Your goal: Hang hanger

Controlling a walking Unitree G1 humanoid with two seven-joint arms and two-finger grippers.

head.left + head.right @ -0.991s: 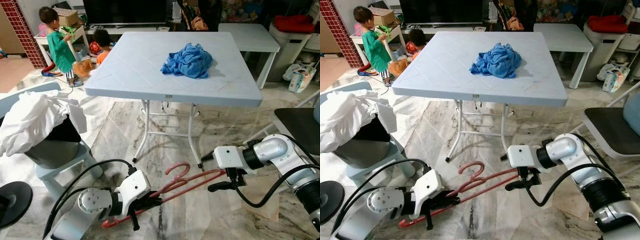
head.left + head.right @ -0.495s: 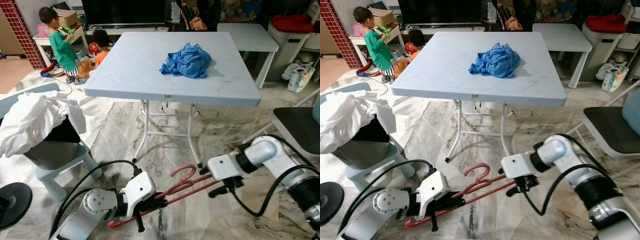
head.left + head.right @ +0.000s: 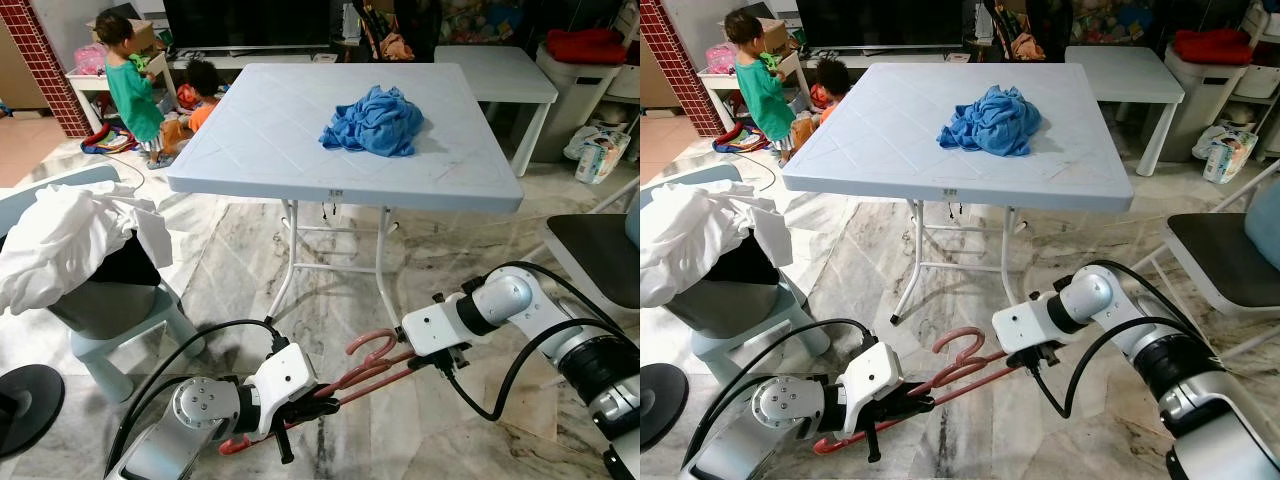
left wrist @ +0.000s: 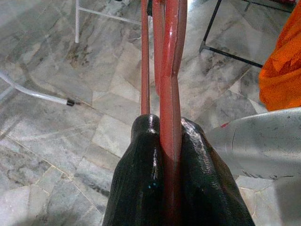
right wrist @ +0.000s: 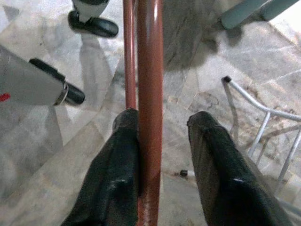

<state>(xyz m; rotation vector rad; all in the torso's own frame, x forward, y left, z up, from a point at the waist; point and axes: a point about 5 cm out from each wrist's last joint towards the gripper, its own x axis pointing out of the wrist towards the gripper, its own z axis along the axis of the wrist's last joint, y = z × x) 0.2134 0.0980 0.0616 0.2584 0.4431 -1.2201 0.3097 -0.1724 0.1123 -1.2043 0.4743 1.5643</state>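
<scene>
A red hanger (image 3: 368,366) hangs low over the marble floor, its hook pointing towards the table. My left gripper (image 3: 303,399) is shut on the hanger's lower end; in the left wrist view both black fingers (image 4: 141,155) squeeze the red bars (image 4: 170,70). My right gripper (image 3: 443,359) is at the other end of the hanger. In the right wrist view it is open, its fingers (image 5: 123,160) straddling a red bar (image 5: 149,70): one finger touches the bar, the other stands apart from it.
A pale blue folding table (image 3: 280,150) with a blue cloth (image 3: 375,120) stands just ahead, its white legs (image 3: 285,270) near the hanger. A basket with white laundry (image 3: 70,240) is at the left, a dark chair (image 3: 600,250) at the right. Two children (image 3: 130,80) play at the back left.
My right gripper has moved left and in onto the hanger, its fingers now around a bar. My left gripper has carried the hanger slightly right.
</scene>
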